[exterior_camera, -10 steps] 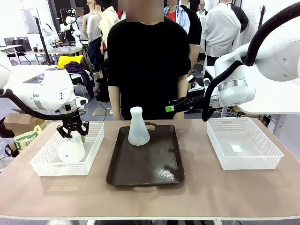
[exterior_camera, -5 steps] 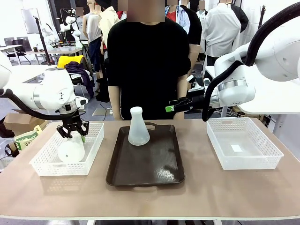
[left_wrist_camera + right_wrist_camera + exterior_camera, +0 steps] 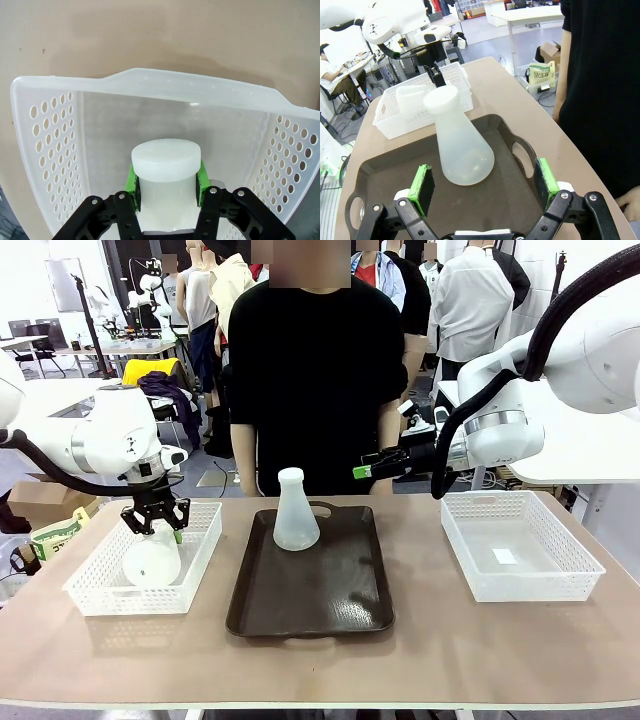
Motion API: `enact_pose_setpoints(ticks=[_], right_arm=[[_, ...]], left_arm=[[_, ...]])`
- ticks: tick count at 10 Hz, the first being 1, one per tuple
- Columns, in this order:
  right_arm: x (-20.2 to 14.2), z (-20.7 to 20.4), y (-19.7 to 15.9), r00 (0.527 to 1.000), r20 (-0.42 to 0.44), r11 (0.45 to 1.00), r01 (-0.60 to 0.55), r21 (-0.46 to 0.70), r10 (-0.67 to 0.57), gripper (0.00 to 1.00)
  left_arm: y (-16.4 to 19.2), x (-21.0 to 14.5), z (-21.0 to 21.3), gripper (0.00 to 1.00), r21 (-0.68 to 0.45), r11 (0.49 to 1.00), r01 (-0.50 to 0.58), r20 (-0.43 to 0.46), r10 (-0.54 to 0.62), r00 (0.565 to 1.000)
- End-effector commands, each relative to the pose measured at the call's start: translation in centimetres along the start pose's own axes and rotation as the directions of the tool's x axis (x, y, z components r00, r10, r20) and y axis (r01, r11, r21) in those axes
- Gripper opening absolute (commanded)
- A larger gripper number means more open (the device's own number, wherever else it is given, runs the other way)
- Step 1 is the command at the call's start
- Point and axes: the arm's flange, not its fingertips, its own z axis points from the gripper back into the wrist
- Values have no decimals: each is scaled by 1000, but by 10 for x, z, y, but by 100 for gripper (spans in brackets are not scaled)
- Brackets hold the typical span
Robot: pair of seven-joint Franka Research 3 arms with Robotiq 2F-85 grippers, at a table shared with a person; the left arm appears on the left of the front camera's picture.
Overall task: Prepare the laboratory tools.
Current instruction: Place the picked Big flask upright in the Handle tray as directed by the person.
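Table [image 3: 450, 640] unchanged, left claw [image 3: 152, 523] still gripping flask [image 3: 152, 558]

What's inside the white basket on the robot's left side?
A frosted flask lies on its side inside the left basket, with the left gripper shut on its neck. The flask hides the basket floor under it.

Two frosted white conical flasks here. One flask [image 3: 296, 513] stands upright a bit left of center in the front view, wide base down on the far end of the brown tray [image 3: 310, 590]. The second flask [image 3: 152, 560] is at lower left, lying on its side inside the white basket [image 3: 100, 595], neck clamped between green pads [image 3: 132, 181].
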Motion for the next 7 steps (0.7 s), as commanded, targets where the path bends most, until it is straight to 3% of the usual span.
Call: enact_pose_setpoints(ticks=[1, 4, 7], right_arm=[[-1, 0, 1, 1000, -9, 1000, -3, 4, 3, 100], [-1, 0, 1, 1000, -9, 1000, -3, 4, 3, 100], [-1, 0, 1, 1000, -9, 1000, -3, 4, 3, 100]], left_arm=[[0, 0, 0, 0, 0, 1000, 0, 0, 0, 1000], [13, -16, 56, 0, -4, 1000, 28, 117, -27, 993], [25, -20, 91, 0, -86, 996, 28, 80, -21, 997]])
